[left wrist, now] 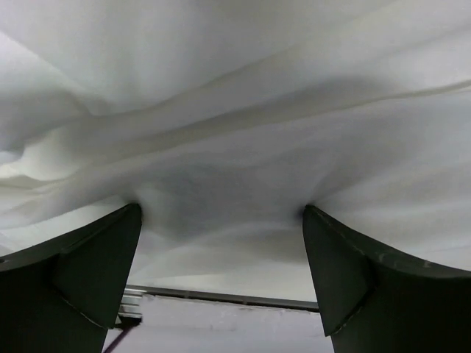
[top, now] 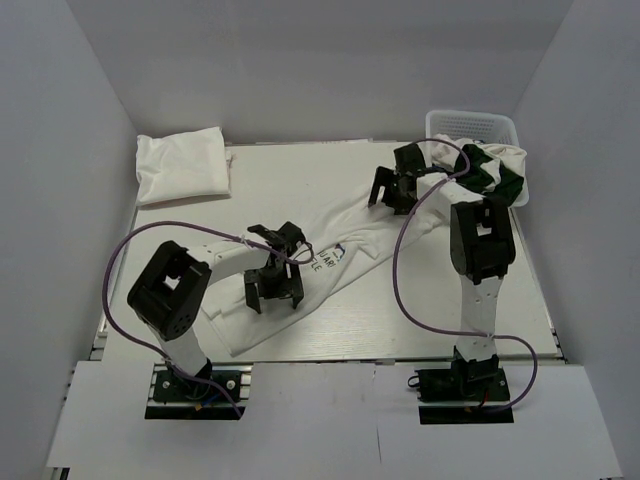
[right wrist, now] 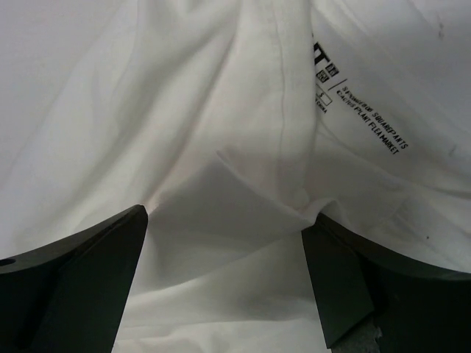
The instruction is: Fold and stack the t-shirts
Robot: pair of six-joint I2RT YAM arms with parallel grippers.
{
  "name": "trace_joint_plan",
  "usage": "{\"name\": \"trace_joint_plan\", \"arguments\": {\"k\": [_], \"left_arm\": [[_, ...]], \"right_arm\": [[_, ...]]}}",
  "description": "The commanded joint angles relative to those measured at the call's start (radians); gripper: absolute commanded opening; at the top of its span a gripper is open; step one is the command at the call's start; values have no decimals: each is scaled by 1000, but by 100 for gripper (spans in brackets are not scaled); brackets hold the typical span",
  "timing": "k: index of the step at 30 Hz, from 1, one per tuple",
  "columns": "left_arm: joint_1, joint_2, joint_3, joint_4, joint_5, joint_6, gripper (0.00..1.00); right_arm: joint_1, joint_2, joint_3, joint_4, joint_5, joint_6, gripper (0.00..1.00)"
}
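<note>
Arms met a white printed t-shirt (top: 345, 235)
Left gripper (top: 272, 298) and right gripper (top: 391, 200) stood released, fingertips touching cloth.

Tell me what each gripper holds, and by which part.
Nothing. The left gripper and right gripper are both open, set against the white shirt, no cloth pinched.

A rumpled white t-shirt (top: 350, 245) stretches diagonally across the bench (top: 300, 170), small print showing. A folded white t-shirt (top: 182, 165) lies far left. A dark green t-shirt (top: 492, 168), seemingly tangled with more white cloth, is heaped far right.
</note>
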State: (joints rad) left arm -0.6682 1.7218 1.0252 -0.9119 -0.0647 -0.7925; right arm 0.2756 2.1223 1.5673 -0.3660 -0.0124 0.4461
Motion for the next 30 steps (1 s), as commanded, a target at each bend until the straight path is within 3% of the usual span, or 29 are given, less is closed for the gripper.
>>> {"name": "trace_joint_plan", "arguments": {"k": [1, 9, 12, 19, 24, 28, 30], "left_arm": [[13, 45, -103, -107, -81, -73, 100], [13, -37, -237, -286, -40, -253, 100], [13, -106, -237, -349, -18, -312, 100], [-1, -182, -111, -493, -115, -406, 100], [-1, -85, 120, -407, -197, -269, 100], [-1, 18, 355, -352, -268, -109, 100], [13, 42, 369, -235, -253, -27, 100]], "right_arm": [[-22, 114, 37, -68, -14, 22, 90], [-56, 211, 201, -111, -80, -15, 90], [-50, 260, 299, -131, -106, -40, 90], [-49, 386, 509, -191, -123, -66, 90], [-50, 485, 689, -169, -191, -83, 90], [-47, 479, 692, 43, -253, -98, 90], [-46, 478, 706, 97, -255, -115, 90]]}}
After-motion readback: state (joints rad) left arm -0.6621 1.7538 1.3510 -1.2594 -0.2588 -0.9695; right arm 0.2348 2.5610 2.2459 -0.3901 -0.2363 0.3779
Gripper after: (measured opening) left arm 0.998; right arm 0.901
